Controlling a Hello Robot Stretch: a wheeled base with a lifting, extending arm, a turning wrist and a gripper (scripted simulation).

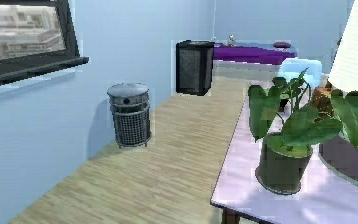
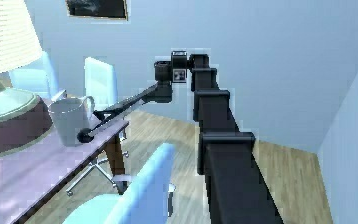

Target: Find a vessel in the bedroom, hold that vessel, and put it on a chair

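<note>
- The vessel here is a grey-white mug. It stands upright on the purple tabletop, just beside the round foot of a lamp.
- The arm reaches out over the floor. From its far end the claw slants down toward the arm side view's left.
- The thing that matters most: the mug sits right at the tip of the claw, on the tip's left side in the arm side view. The thin fingers point straight at the low part of the mug, on the side where its handle is.
- I cannot tell if the tips touch the mug or stop just short of it.
- I cannot tell if the claw is spread or pressed together. The mug stands on the tabletop at the claw's tip, so I also cannot tell if the claw holds anything.
- I think the job is at the grabbing step. The mug is not lifted yet.
- A pale blue chair is close by, low in the arm side view and near the arm. A second chair stands past the tabletop by the wall. The close one looks like the easy place to set the mug.
- In the forward view a potted plant stands on the same tabletop, so a big swing could bump it.
</note>
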